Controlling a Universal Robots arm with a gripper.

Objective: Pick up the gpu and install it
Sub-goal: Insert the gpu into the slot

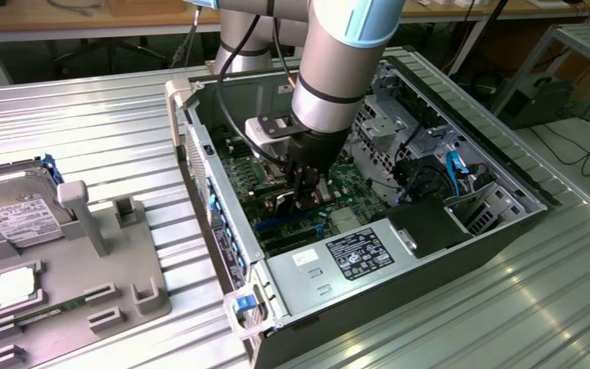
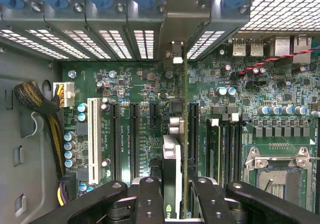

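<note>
My gripper reaches down inside the open computer case, over the green motherboard. It is shut on the gpu, which it holds on edge. In the wrist view the gpu appears as a thin vertical edge with a pale block on one side. It passes between my two black fingers and runs toward the case's rear slot openings. Its metal bracket stands at that rear wall. The card lines up beside a long black expansion slot. Whether it is seated in the slot I cannot tell.
A grey parts holder stands on the metal table at the exterior view's left, carrying a silver hard drive, a processor and a green memory stick. Inside the case are a power supply, drive cages and cable bundles.
</note>
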